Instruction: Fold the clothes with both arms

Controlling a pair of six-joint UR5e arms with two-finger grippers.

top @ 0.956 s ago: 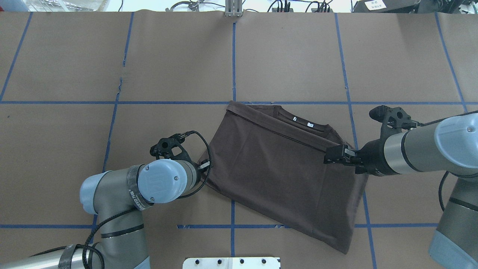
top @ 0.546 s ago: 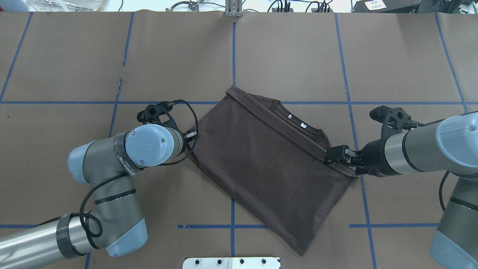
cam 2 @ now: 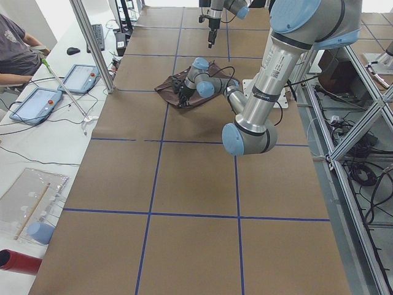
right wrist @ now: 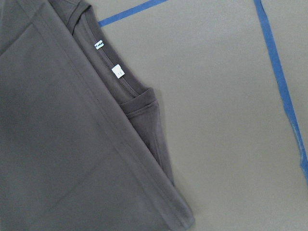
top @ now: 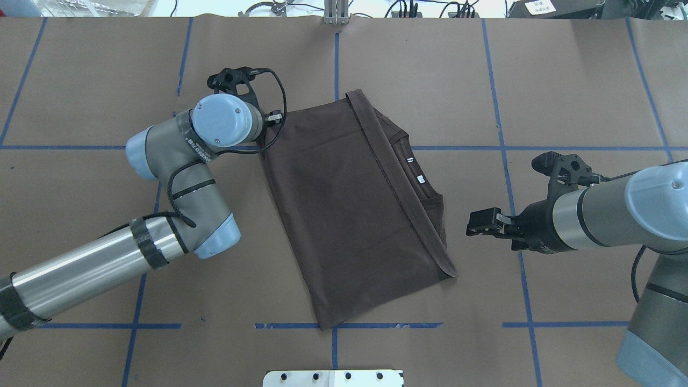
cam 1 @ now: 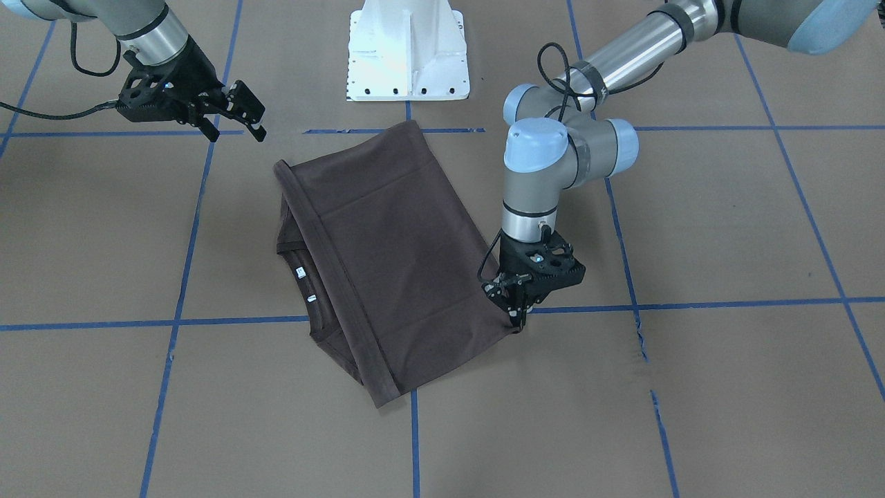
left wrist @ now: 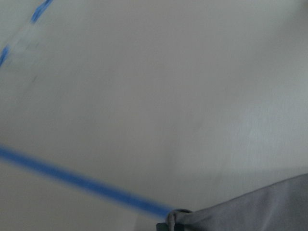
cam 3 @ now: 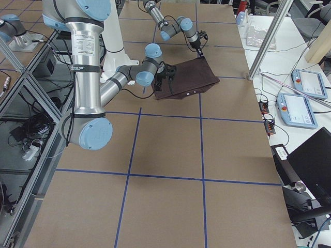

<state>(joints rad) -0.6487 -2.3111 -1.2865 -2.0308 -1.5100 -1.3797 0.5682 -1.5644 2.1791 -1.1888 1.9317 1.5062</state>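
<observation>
The dark brown T-shirt lies folded flat at the table's middle, its collar and white neck tags showing along its right edge. In the front-facing view my left gripper points down and is shut on the shirt's far left corner. That corner shows at the bottom of the left wrist view. My right gripper hovers open just right of the shirt, clear of the cloth, with nothing between its fingers. The right wrist view looks down on the collar and hem.
Brown paper with blue tape lines covers the table. The white pedestal base stands at the near edge. A side bench holds tablets, and a seated person is beside it.
My left gripper has dragged its corner away from the robot, swinging the shirt round. The right gripper has stayed in place.
</observation>
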